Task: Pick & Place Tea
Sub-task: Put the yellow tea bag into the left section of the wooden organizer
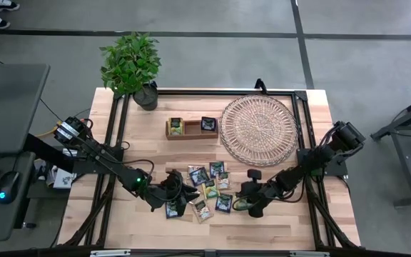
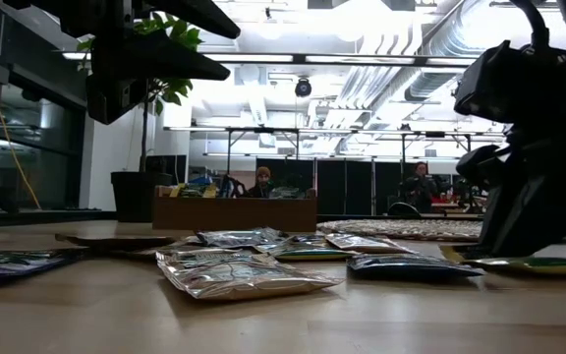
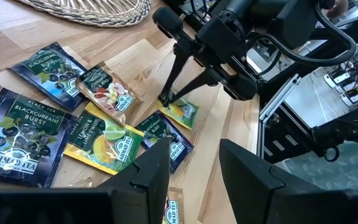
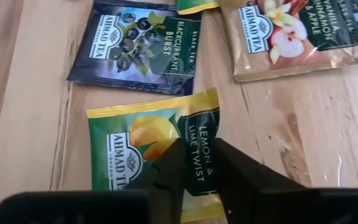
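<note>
Sachets: a loose cluster of tea sachets (image 1: 204,187) is being shown lying flat near the front edge of the table (image 1: 120,221), between the two arms.
Right gripper: the right gripper (image 1: 246,205) is being held low at the right end of the cluster; its jaws are being closed over a yellow-green Lemon Twist sachet (image 4: 160,149), which is lying on the wood.
Neighbours: a dark Blackcurrant Burst sachet (image 4: 138,46) is being shown just beyond the lemon one, and a beige apple-cinnamon sachet (image 4: 291,37) beside that.
Left gripper: the left gripper (image 1: 180,187) is being held over the left end of the cluster; its jaws are being kept apart with nothing between them.
Wooden box: a narrow wooden box (image 1: 190,128) is being shown farther back, with sachets standing in its two end compartments.
Wicker tray: a round wicker tray (image 1: 259,130) is being shown just right of the box.
Plant: a potted plant (image 1: 133,68) is being shown at the far left corner.
</note>
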